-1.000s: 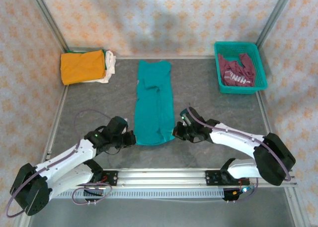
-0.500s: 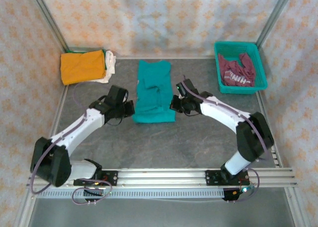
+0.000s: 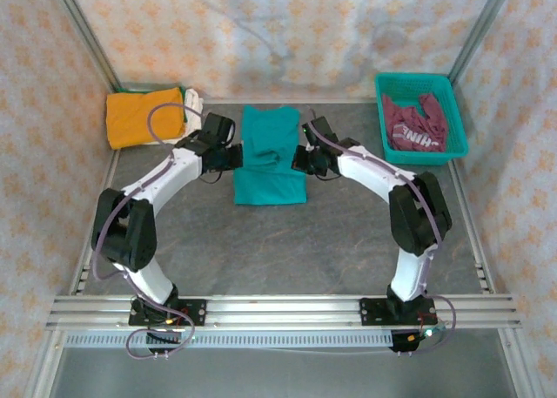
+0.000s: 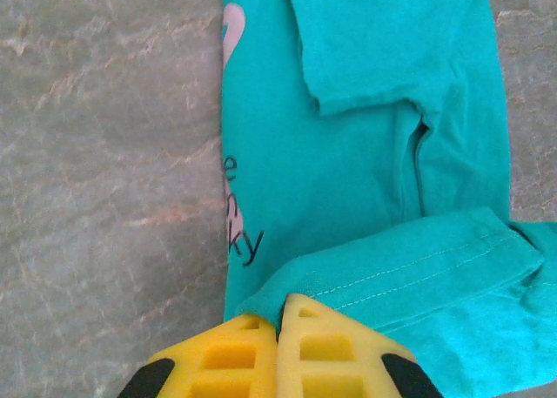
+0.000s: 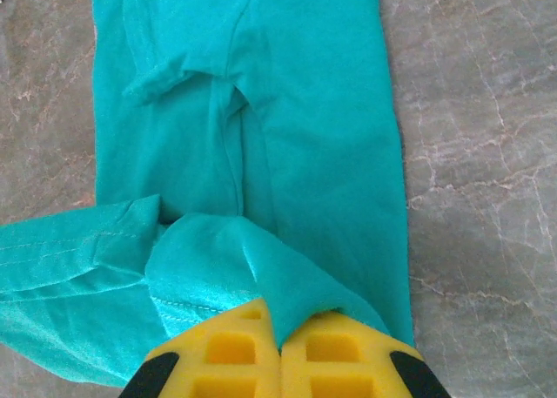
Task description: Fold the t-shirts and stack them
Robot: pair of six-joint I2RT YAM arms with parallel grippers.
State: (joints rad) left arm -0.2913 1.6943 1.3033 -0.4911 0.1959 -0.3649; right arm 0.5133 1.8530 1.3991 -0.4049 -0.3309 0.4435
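Along the left edge of the teal t-shirt (image 4: 348, 180), centre-left in the left wrist view, dark letters "e" and "ky" show; the white lettering on the maroon t-shirt (image 3: 416, 124), upper right of the top view, is only partly legible.

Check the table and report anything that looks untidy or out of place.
The maroon t-shirt lies crumpled in the basket at far right, unfolded. At far left, the white t-shirt pokes out unevenly past the folded orange t-shirt. The teal t-shirt is merely mid-fold.
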